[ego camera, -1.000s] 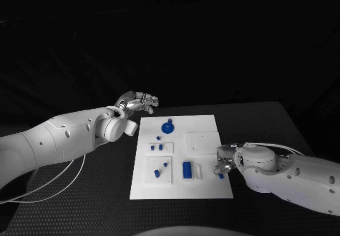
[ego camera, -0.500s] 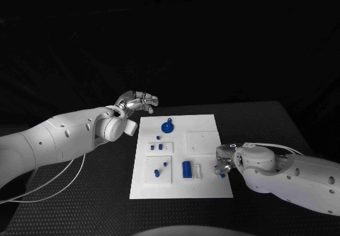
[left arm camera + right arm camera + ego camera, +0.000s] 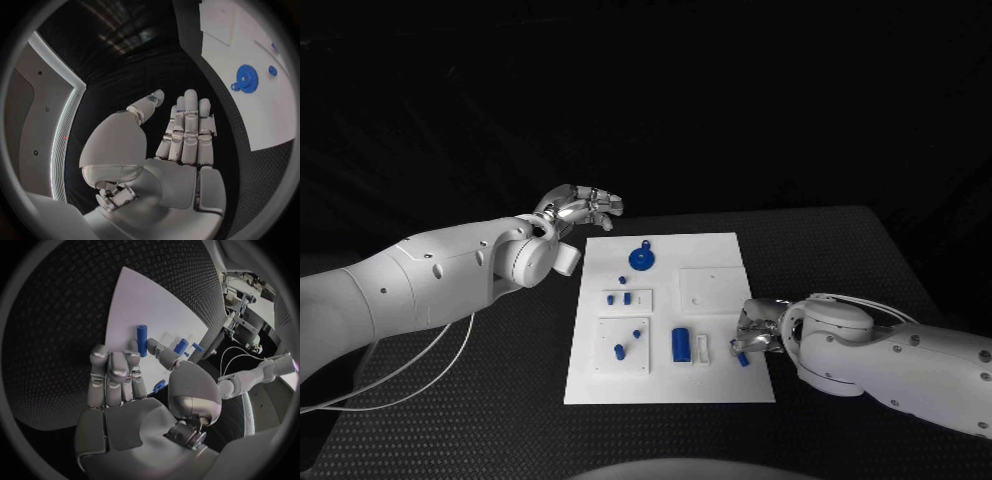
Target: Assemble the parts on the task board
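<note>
Your right hand point(image 3: 759, 330) is held above the right edge of the flat white task board point(image 3: 718, 255), its fingers side by side; you cannot tell if it pinches the small blue peg point(image 3: 744, 359) just beside them. Your left hand point(image 3: 583, 206) is up off the black table point(image 3: 516, 410), near the board's far left corner, fingers straight and holding nothing. A round blue gear point(image 3: 642, 260) lies on the board's far part. A blue cylinder point(image 3: 681, 344) lies nearer you.

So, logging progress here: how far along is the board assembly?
Early. A few small pegs stand in the task board. The right hand is at a small blue part. The gear and cylinder lie loose; the left hand holds nothing.
</note>
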